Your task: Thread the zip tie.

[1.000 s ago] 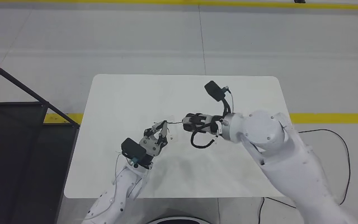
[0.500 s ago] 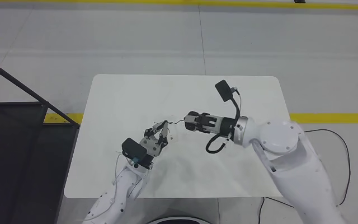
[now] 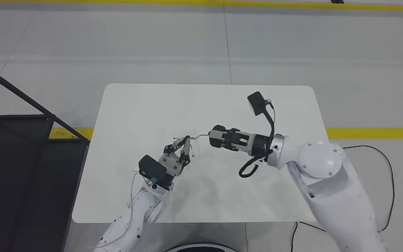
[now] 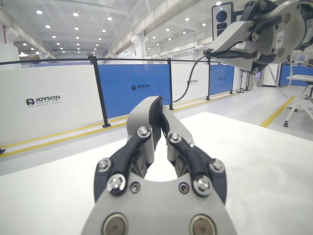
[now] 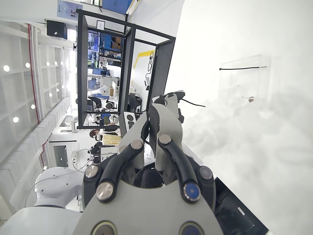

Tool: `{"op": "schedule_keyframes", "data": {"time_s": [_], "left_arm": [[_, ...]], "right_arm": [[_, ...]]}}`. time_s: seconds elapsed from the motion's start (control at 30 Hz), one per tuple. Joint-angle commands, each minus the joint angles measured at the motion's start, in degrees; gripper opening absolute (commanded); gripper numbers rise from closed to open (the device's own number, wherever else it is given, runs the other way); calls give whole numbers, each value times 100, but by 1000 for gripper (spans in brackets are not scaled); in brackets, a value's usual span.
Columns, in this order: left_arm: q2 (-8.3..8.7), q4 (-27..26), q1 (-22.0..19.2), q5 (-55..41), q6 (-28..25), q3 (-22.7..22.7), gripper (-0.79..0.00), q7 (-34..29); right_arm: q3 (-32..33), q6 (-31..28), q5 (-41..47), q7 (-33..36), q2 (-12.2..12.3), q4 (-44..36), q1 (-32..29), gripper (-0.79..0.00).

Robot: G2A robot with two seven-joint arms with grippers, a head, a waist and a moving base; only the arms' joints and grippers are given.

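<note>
Jointly, end effectors (image 4: pixel 160 102) (image 4: pixel 210 51) clamp zip tie (image 4: pixel 188 84)

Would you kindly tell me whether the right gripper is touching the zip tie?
Touching. The left wrist view shows the right gripper with jaws shut on one end of the zip tie.

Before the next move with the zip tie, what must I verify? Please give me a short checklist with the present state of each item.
1. Is the left gripper shut on the zip tie? Ok.
2. Is the right gripper shut on the other end? Ok.
3. Is the zip tie held above the table, not lying on it? Ok.
4. Are the grippers apart, with the tie curving between them? Ok.
5. Is the tail through the head? Cannot tell; the head can't be made out in any view, and parts of the tie are hidden between the fingers.
</note>
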Motion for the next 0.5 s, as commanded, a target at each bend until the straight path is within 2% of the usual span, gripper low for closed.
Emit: {"op": "schedule_keyframes", "data": {"time_s": [0.0,0.27,0.47], "left_arm": [[-4,4,0,0,-13,-3,-785,3],[-21,9,7,7,-71,-18,-785,4],[-38,-14,19,-57,-121,-25,-785,27]], "right_arm": [[18,-47,46,-38,-2,1,-17,-785],[61,-165,183,-182,-11,32,-87,-785],[-3,-18,61,-97,-7,79,-31,-785]]}}
